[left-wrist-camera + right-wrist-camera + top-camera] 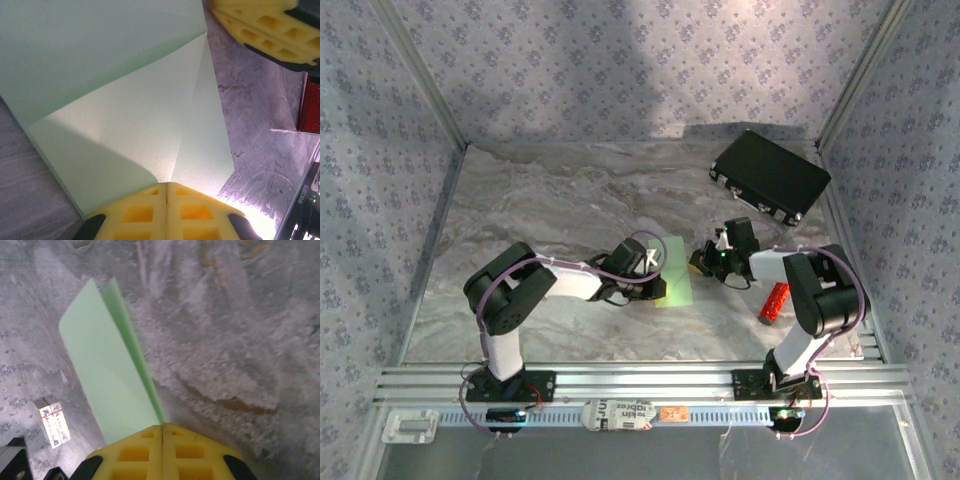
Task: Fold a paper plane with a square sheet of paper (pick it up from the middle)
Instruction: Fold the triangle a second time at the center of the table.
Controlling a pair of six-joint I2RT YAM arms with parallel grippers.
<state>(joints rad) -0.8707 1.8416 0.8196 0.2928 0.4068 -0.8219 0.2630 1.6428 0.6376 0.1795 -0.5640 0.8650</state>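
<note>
Both hands were closed tight: L hand (167, 189) pinched the green sheet (125, 125) at its crease, R hand (162, 430) was just off its edge. Top cam gave me black case (770, 178), counter's (540, 200) far-right corner.

The left gripper (654, 276) is resting over the square sheet of paper (678, 286) at its 9 o'clock side, the right gripper (700, 265) is sitting at its 3 o'clock edge
</note>
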